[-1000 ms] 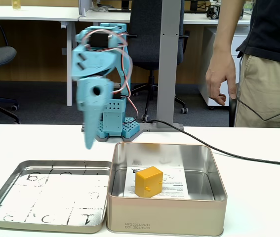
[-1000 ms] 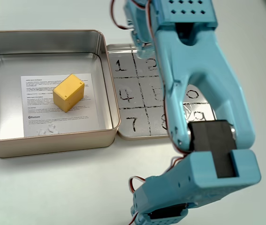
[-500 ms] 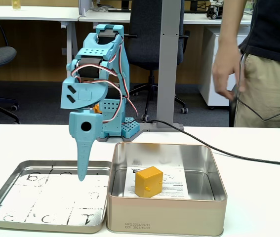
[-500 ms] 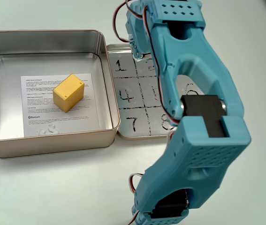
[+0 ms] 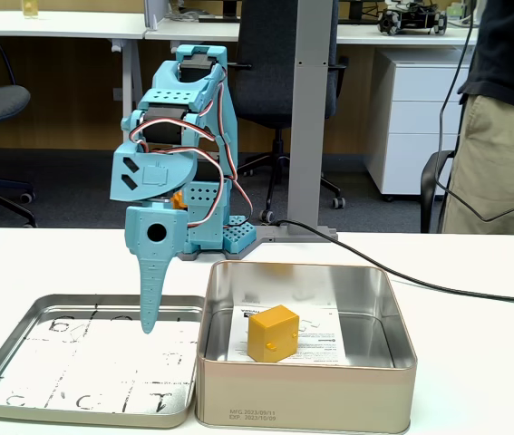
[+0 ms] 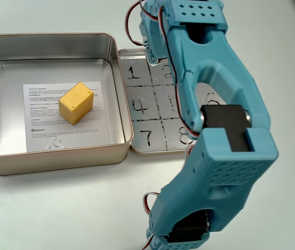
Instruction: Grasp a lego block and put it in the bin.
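The lego block [image 5: 273, 333] lies inside the bin [image 5: 304, 401], on the white printed paper [image 6: 66, 117] at its bottom, touching no wall. Beside the bin on the white desk [image 6: 74, 208] sits a shallow tray [image 5: 21, 399] with black numbers. The gripper [image 5: 149, 319] hangs above that tray, fingers pressed together and holding nothing, pointing downward.

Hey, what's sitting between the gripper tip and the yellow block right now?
In a fixed view, the tin's near-side wall stands between the gripper, which hangs over the flat lid tray, and the lego block inside the bin.
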{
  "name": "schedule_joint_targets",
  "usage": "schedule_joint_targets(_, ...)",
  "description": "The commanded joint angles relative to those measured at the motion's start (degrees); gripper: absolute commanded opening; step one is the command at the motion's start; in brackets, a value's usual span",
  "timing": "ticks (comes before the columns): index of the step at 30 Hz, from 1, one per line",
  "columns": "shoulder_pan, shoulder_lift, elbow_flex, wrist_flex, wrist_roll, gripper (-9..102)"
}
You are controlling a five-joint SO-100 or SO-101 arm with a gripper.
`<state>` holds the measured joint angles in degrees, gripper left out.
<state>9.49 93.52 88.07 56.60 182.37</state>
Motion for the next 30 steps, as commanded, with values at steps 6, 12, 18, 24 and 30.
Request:
schedule_joint_targets(6,-1.7,-4.2,-12.8,-3.4,8.2,0)
schedule_joint_targets(12,-1.8,-6.2,-15.5,-3.1,8.1,0)
schedule_joint_targets(18,-1.8,-6.2,-14.3,-3.6,8.3,0)
schedule_joint_targets(24,-1.5,-6.6,-14.3,-4.7,7.9,0)
schedule_joint_targets(30,-2.0,-6.4,-14.3,-5.6,7.3,0)
